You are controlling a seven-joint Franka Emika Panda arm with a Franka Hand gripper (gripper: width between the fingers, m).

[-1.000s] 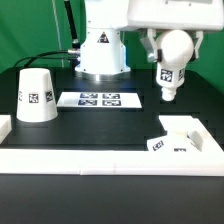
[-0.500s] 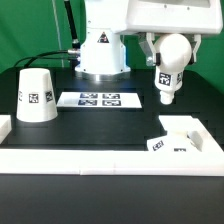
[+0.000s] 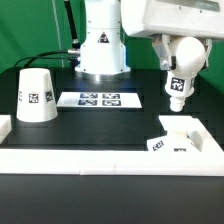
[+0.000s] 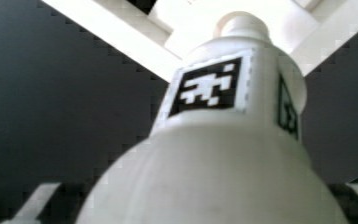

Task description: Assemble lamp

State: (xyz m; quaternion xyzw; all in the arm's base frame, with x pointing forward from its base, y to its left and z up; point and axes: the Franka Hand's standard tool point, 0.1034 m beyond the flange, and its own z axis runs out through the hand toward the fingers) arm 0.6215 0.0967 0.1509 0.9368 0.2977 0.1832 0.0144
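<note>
My gripper (image 3: 181, 52) is shut on the white ball bulb (image 3: 179, 68) and holds it in the air, its tagged stem pointing down and slightly tilted. The bulb hangs just above the small blocky lamp base (image 3: 181, 135), which rests at the exterior view's right against the white wall; the two are apart. The white cone shade (image 3: 36, 96) stands wide end down at the exterior view's left, with a tag facing the camera. In the wrist view the bulb (image 4: 211, 150) fills the middle, and the base shows partly beyond its tip. The fingertips (image 4: 34, 205) only show at the edges.
The marker board (image 3: 100, 99) lies flat in the middle of the black table. A raised white wall (image 3: 100, 160) runs along the front edge and up both sides. The robot's white body (image 3: 100, 45) stands behind the marker board. A white strip of wall (image 4: 123, 28) shows behind the bulb.
The gripper with the bulb has moved toward the exterior view's right and slightly down, so the bulb is now over the base. The shade and base have not moved.
</note>
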